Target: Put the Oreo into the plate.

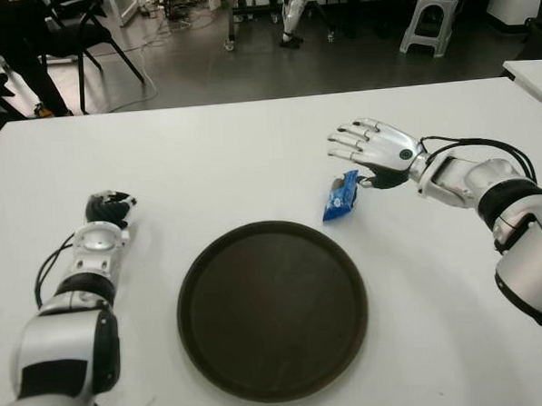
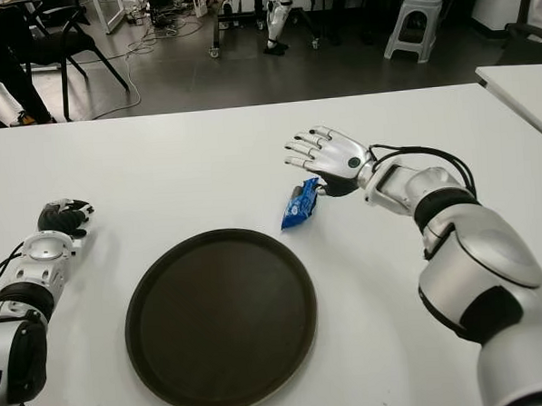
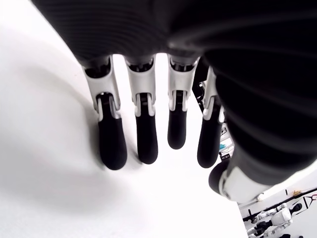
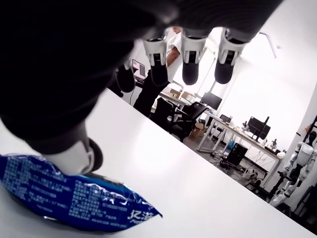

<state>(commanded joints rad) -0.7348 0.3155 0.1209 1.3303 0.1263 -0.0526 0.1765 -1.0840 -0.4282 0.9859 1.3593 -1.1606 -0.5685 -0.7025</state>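
Oreo: a small blue packet [image 1: 341, 197] with white writing. It lies on the white bench [image 1: 250, 159], just past the far right edge of the plate and apart from it. It is not in the plate.

Right robot hand: it [image 1: 374, 152] is just beside the packet, on its right side and a bit above it. The fingers [image 1: 350, 142] are stretched out wide and point to the left. In the right wrist view the thumb [image 4: 74, 148] comes down right next to the blue packet [image 4: 69, 196], but I cannot tell if it touches. The other fingertips [image 4: 190, 69] are up in the air, away from the packet. The hand holds nothing.

Plate: a big, round, dark brown plate [image 1: 272, 309] with a low rim. It sits flat on the bench in front of the robot, between the two arms. Nothing is in it.

Left robot hand: it [image 1: 108, 210] shows on the left of the plate, well apart from it. In the left wrist view its black fingers [image 3: 113, 144] hang straight and loose over the white bench, with nothing in them.

Behind the bench: a grey floor, black chairs [image 1: 80, 31] on the far left and a pale stool [image 1: 430, 17] on the far right.
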